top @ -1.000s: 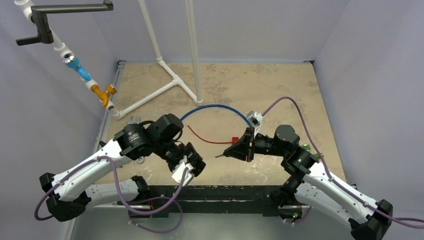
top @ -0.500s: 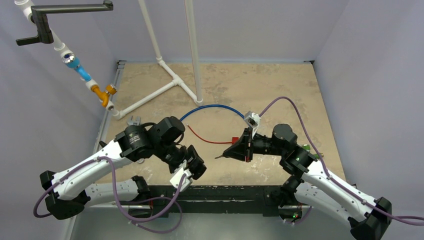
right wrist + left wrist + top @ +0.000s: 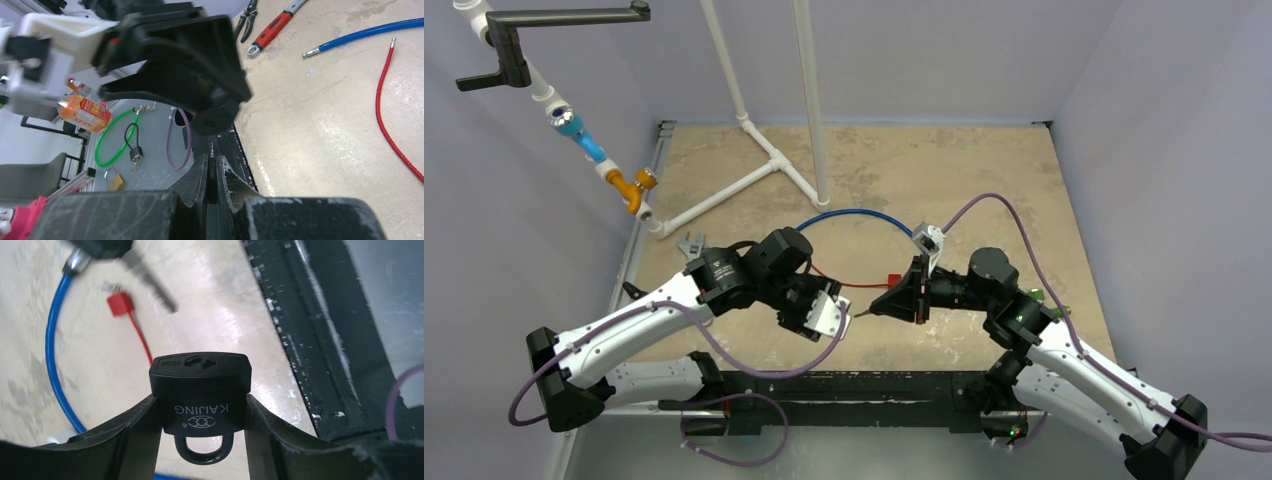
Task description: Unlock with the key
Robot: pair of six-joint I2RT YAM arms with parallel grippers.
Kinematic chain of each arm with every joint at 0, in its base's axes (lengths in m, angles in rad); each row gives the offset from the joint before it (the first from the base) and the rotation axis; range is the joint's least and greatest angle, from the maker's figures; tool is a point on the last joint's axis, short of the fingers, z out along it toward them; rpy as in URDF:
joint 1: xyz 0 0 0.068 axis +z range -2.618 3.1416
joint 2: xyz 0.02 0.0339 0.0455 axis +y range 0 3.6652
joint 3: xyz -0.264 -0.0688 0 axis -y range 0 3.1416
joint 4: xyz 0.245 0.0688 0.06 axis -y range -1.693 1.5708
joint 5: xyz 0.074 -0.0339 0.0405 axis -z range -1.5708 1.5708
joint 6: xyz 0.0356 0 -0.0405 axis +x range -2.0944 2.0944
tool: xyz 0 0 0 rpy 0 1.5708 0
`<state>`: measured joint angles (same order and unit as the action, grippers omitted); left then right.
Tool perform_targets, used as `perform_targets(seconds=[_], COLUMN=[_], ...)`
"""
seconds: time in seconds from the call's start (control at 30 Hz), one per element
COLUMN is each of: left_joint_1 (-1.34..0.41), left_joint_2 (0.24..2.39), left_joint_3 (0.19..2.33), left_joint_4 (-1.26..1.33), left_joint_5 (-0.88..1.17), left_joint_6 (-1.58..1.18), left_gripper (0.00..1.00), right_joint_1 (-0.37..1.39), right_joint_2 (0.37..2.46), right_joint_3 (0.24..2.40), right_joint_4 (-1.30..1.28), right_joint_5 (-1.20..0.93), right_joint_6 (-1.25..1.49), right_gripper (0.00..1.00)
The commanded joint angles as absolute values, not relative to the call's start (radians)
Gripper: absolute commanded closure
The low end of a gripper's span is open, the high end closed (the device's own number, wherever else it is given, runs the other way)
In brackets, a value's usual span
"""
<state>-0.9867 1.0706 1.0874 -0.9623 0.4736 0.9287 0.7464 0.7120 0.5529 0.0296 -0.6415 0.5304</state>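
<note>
A black padlock (image 3: 200,390) marked KAIJING sits between the fingers of my left gripper (image 3: 200,407), shackle pointing away and keyhole face toward the camera. The gripper is shut on the padlock's sides. In the top view my left gripper (image 3: 829,315) hangs just left of the key (image 3: 862,312), whose tip points at it. My right gripper (image 3: 886,302) is shut on the key's head. In the left wrist view the key (image 3: 150,282) is a blurred blade above the padlock, apart from it. The right wrist view shows the key (image 3: 212,150) edge-on between the shut fingers.
A blue cable (image 3: 854,215) and a red cable (image 3: 829,275) with a red tag (image 3: 891,280) lie behind the grippers. A white pipe frame (image 3: 754,170) stands at the back left. A red-handled wrench (image 3: 270,27) lies on the table. The black front rail (image 3: 874,385) runs close below.
My left arm has swung right and turned, carrying the padlock up to the key's tip. The right arm has barely shifted and still holds the key.
</note>
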Motion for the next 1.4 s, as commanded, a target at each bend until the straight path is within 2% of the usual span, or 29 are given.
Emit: perform_targets(seconds=[0.0, 0.5, 0.77, 0.9, 1.17, 1.37], left_joint_1=[-0.956, -0.956, -0.9, -0.806, -0.732, -0.73], left_joint_2=[1.083, 1.052, 1.066, 1.091, 1.136, 1.156], left_joint_3=[1.078, 1.031, 1.052, 1.096, 1.144, 1.157], left_joint_4=[-0.758, -0.656, -0.66, -0.71, -0.848, -0.888], left_joint_5=[0.328, 0.209, 0.215, 0.347, 0.878, 0.98], left_joint_6=[0.699, 0.629, 0.492, 0.402, 0.39, 0.406], left_gripper=[1.0, 1.0, 1.0, 1.0, 1.0, 1.0], right_joint_1=[0.742, 0.714, 0.641, 0.597, 0.576, 0.587], right_joint_2=[0.718, 0.886, 0.915, 0.955, 0.931, 0.882], right_joint_3=[0.584, 0.629, 0.608, 0.612, 0.616, 0.615], right_joint_4=[0.09, 0.15, 0.279, 0.328, 0.327, 0.288], right_joint_5=[-0.637, -0.5, -0.564, -0.645, -0.719, -0.749], right_joint_6=[0.543, 0.672, 0.789, 0.849, 0.767, 0.662], right_gripper=[1.0, 1.0, 1.0, 1.0, 1.0, 1.0])
